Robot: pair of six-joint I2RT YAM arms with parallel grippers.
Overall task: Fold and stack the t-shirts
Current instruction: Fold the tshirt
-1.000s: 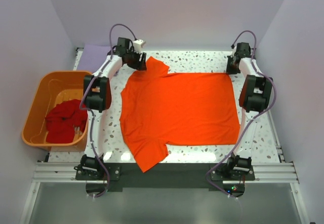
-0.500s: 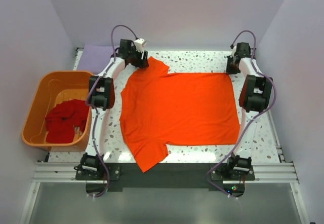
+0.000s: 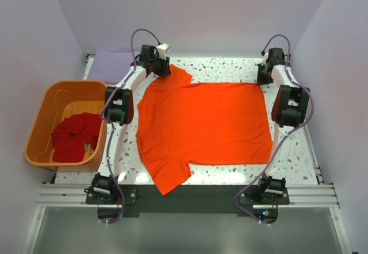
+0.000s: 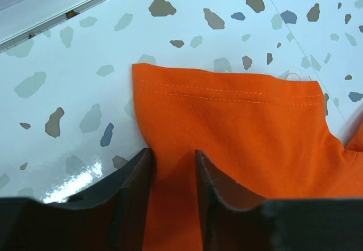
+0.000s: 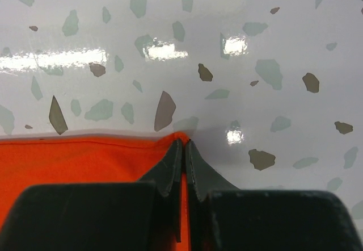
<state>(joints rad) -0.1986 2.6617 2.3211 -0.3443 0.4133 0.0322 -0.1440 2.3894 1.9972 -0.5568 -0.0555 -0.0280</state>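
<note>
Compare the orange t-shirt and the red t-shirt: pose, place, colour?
The orange t-shirt lies spread flat on the table; the red t-shirt sits crumpled in the tub. The orange t-shirt is brighter, the red t-shirt darker. The left gripper straddles the orange t-shirt's sleeve; nothing touches the red t-shirt. Both are unfolded, single-colour cloth.

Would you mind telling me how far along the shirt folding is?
Done: the orange t-shirt lies spread flat. In hand: the right gripper pinches its far hem corner; the left gripper straddles a sleeve, jaws apart. Left: every fold, the red t-shirt crumpled in the tub, and stacking.
</note>
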